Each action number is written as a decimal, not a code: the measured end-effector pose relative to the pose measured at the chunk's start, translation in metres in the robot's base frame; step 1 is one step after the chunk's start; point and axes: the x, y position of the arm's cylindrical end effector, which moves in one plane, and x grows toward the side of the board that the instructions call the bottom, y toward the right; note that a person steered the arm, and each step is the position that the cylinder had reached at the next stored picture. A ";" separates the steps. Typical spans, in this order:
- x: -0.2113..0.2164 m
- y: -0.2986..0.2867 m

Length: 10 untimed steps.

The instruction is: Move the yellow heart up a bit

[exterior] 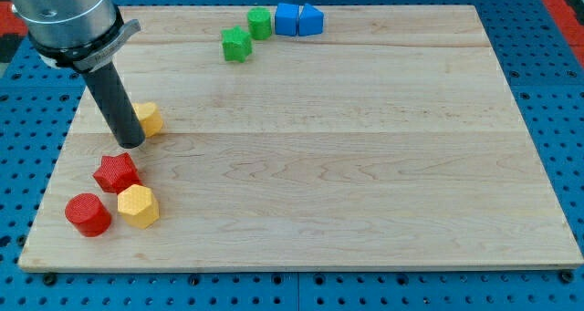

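The yellow heart [149,119] lies near the board's left side, partly hidden behind my rod. My tip [131,144] rests on the board touching the heart's lower left side. Below it sit a red star-like block [116,172], a yellow hexagon [138,206] and a red cylinder [88,214], close together at the view's lower left.
At the view's top, a green star-like block [236,45] and a green cylinder-like block [260,24] sit next to a blue cube [287,20] and a blue triangle-like block [311,21]. The wooden board [365,165] lies on a blue pegboard surface.
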 end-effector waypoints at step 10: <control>-0.054 0.098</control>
